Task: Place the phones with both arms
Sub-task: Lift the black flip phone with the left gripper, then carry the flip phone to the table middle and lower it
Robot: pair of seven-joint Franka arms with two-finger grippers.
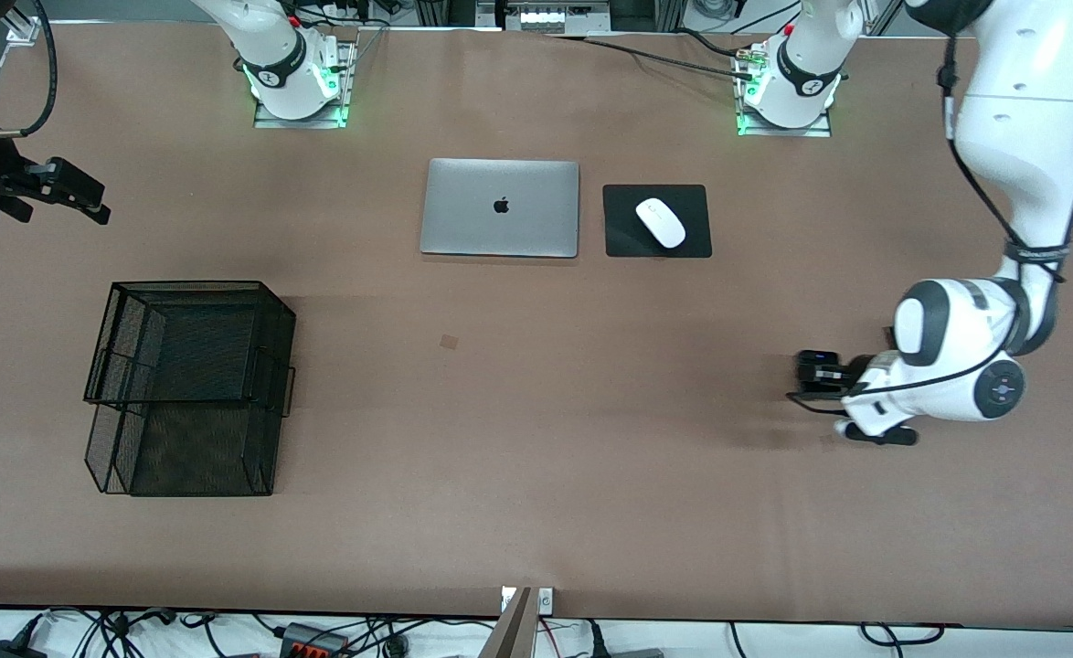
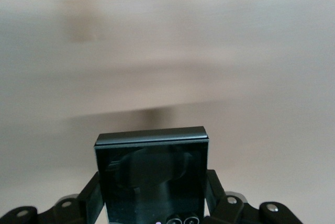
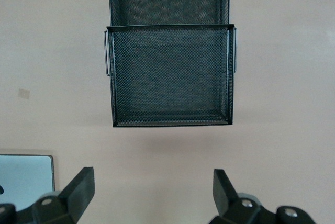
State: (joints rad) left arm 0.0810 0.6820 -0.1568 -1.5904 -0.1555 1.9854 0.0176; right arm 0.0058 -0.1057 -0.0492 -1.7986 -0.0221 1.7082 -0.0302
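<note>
A small square black flip phone [image 2: 152,174] with two round lenses at its lower edge sits between the fingers of my left gripper [image 2: 154,182], which is shut on its sides. In the front view this gripper [image 1: 820,379] and the phone [image 1: 815,367] hang low over the table at the left arm's end. My right gripper [image 1: 70,187] waits open over the right arm's end of the table. Seen in its own wrist view, the right gripper [image 3: 152,182] has nothing between its fingers.
A black wire-mesh two-tier basket [image 1: 189,384] [image 3: 170,77] stands toward the right arm's end. A closed silver laptop [image 1: 500,208] and a white mouse [image 1: 661,222] on a black pad [image 1: 623,239] lie near the bases. A small tape patch [image 1: 449,342] marks the middle.
</note>
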